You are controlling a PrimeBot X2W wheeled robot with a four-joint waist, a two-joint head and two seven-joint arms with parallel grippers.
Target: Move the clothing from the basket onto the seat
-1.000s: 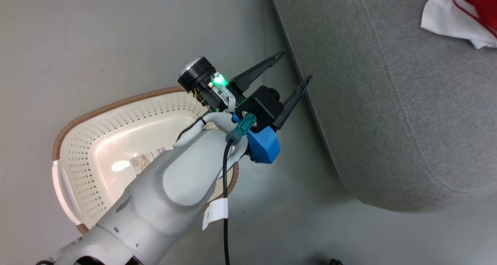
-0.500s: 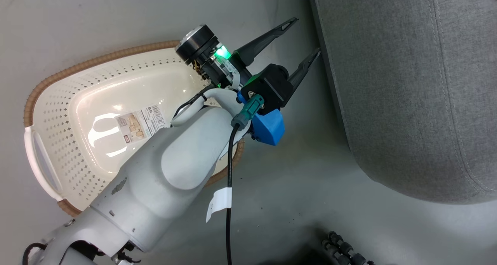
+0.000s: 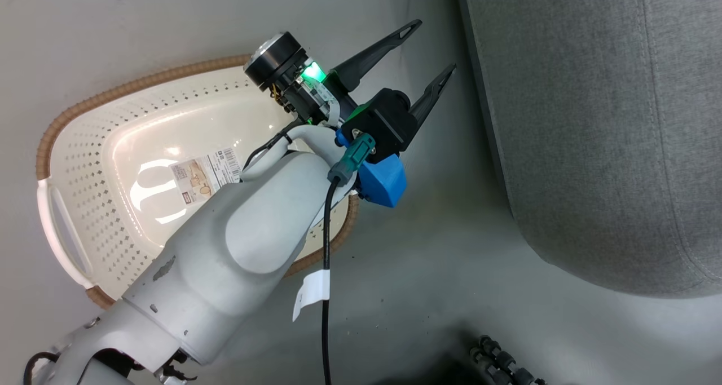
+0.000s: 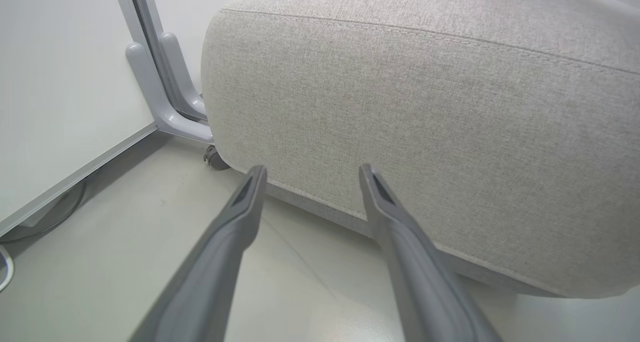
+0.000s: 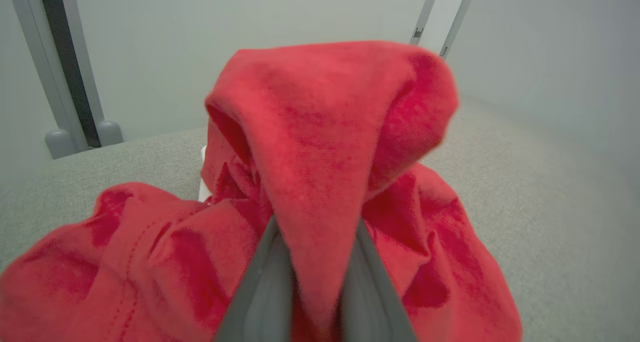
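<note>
The cream-white basket (image 3: 141, 83) with its brown woven rim stands on the floor at the left of the head view, with no garment inside it. My left gripper (image 3: 433, 47) hangs open and holds nothing, between the basket and the grey seat (image 3: 592, 120). In the left wrist view the left gripper (image 4: 311, 169) points at the seat's side (image 4: 425, 106), close to its lower seam. In the right wrist view the right gripper (image 5: 315, 222) is shut on a fold of the red clothing (image 5: 320, 131), which is heaped on the seat (image 5: 525, 182).
A paper label (image 3: 206, 173) is stuck to the basket's floor. Grey metal frame legs (image 4: 160, 81) and a white panel stand beside the seat. A black ribbed part (image 3: 502, 357) shows at the bottom edge of the head view. A strip of floor separates basket and seat.
The head camera has come down lower, so more of the basket shows and the clothing on the seat has left the picture. My left gripper stays open but is lower.
</note>
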